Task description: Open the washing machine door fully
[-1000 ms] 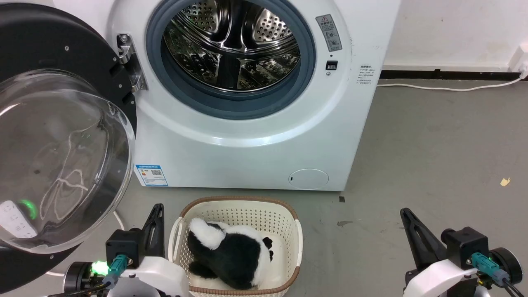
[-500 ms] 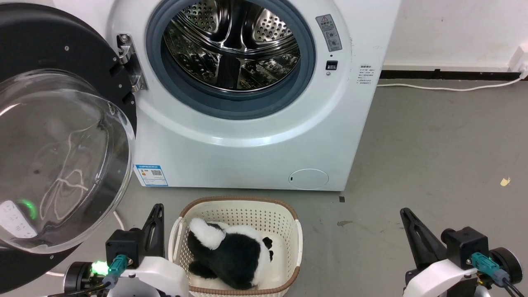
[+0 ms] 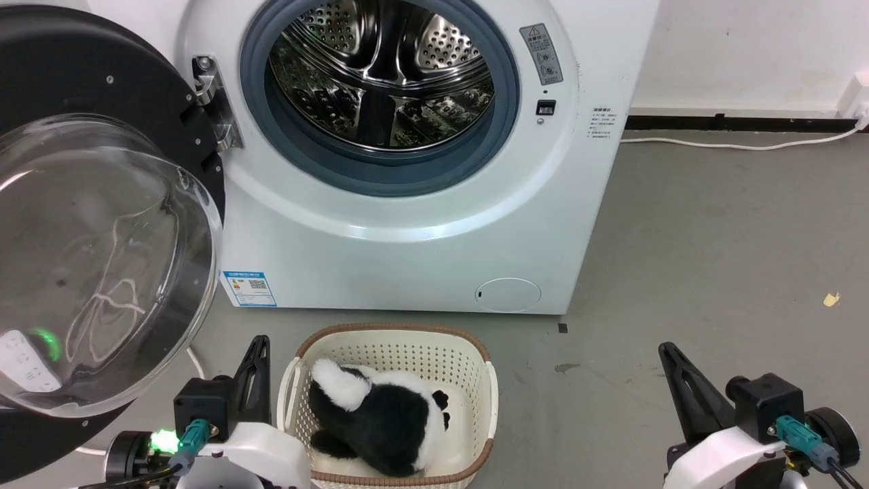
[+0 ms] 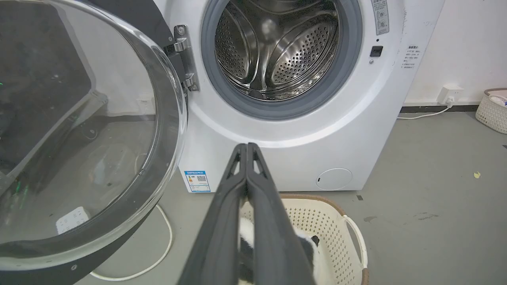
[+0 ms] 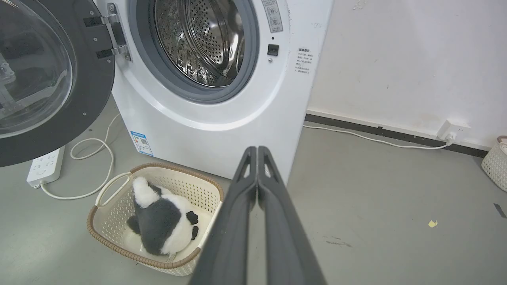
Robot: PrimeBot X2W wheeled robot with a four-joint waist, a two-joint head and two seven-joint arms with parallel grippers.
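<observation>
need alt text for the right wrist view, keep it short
The washing machine door stands wide open, left of the steel drum. Below, a cream basket holds a black-and-white plush toy; the right end effector, fingers together, rises from the bottom edge.

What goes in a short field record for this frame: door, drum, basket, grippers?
door: swung wide open, left of the opening, hanging on its hinge
drum: exposed, no laundry seen inside
basket: on the floor in front of the machine, holding a plush toy
left gripper: shut, empty, clear of the door
right gripper: shut, empty, right of the basket
</observation>
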